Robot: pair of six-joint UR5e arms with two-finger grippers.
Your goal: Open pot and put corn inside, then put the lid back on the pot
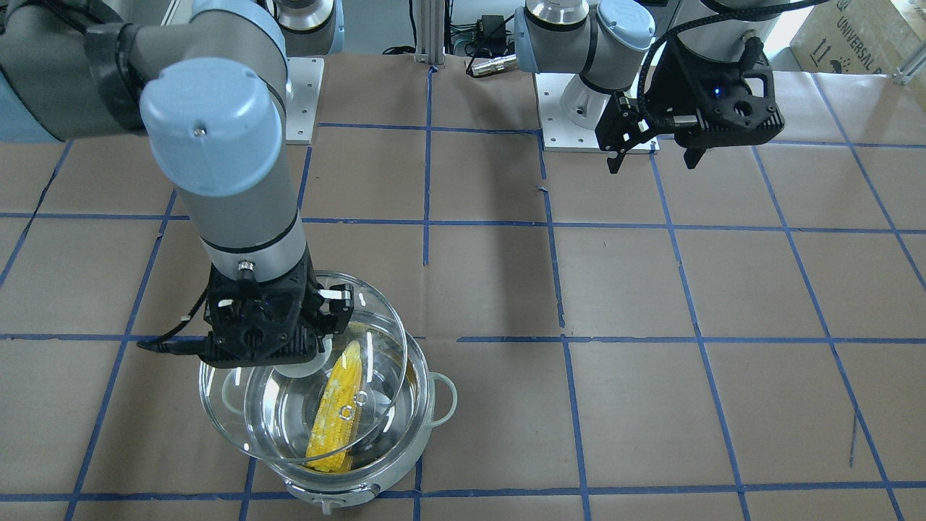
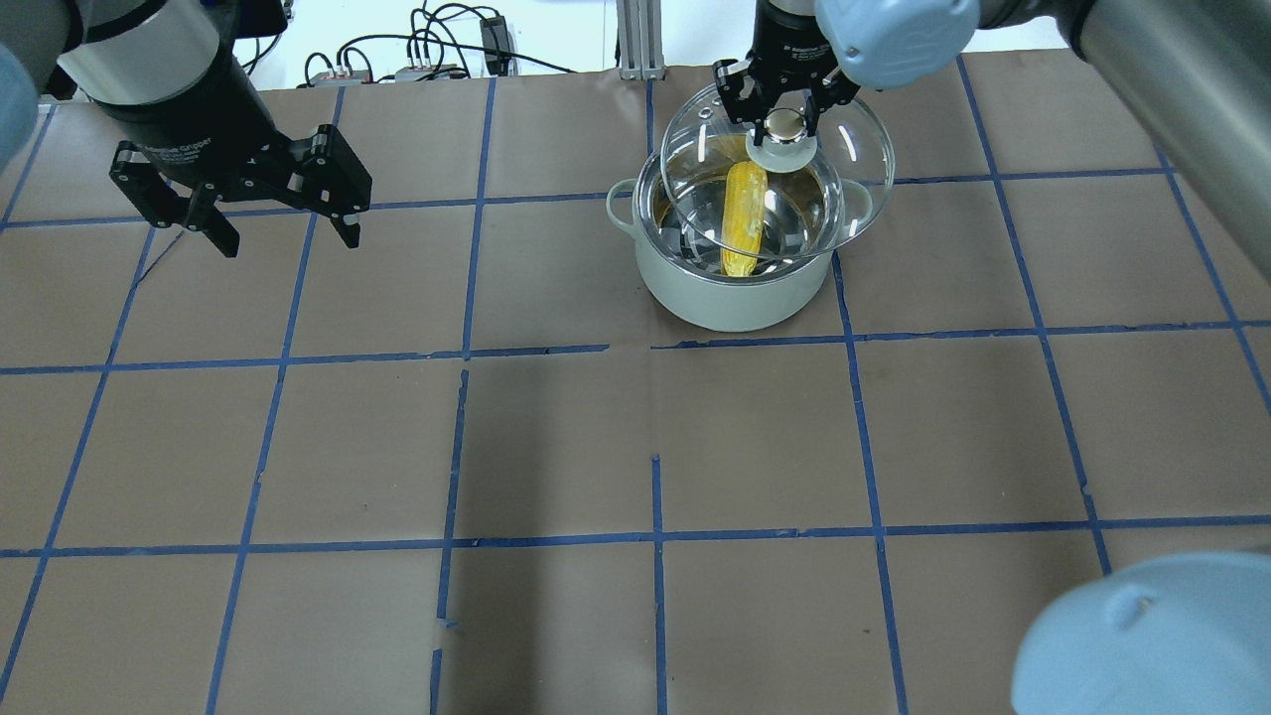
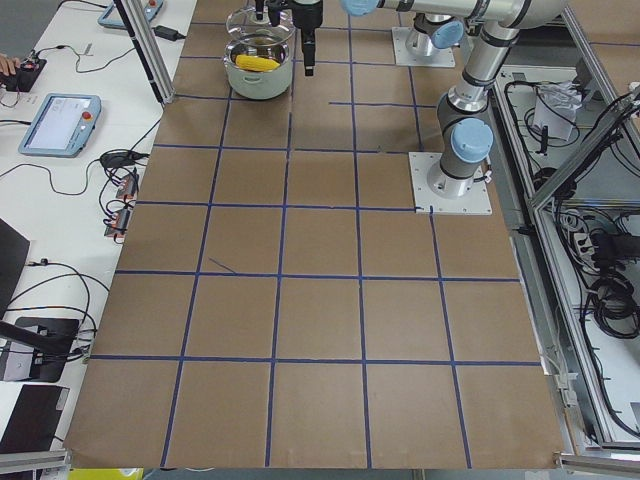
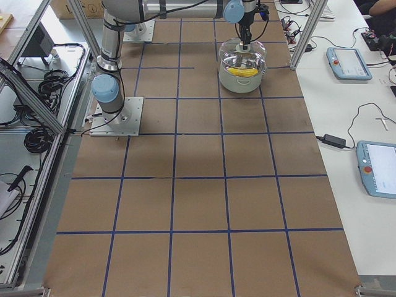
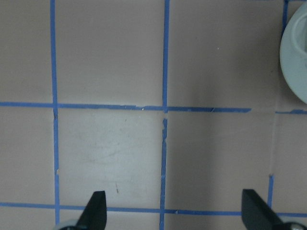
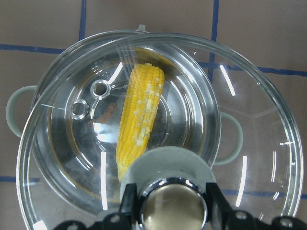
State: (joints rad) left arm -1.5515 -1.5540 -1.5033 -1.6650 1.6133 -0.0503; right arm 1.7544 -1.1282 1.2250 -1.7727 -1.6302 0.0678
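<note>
The mint-white pot [image 2: 735, 293] stands on the table's far right part in the overhead view. The yellow corn [image 2: 745, 214] lies inside it and also shows in the right wrist view [image 6: 141, 115]. My right gripper [image 2: 784, 124] is shut on the gold-topped knob of the glass lid [image 2: 854, 149]. It holds the lid tilted over the pot, shifted to the far right of the rim. The front view shows the lid [image 1: 376, 311] overlapping the pot [image 1: 445, 398] and the corn [image 1: 334, 412]. My left gripper [image 2: 290, 241] hangs open and empty over the far left of the table.
Brown paper with a blue tape grid [image 2: 655, 536] covers the table. The arms' base plates [image 1: 571, 130] and cables [image 2: 427, 60] lie at the table's edges. Teach pendants [image 4: 349, 62] sit on the side bench.
</note>
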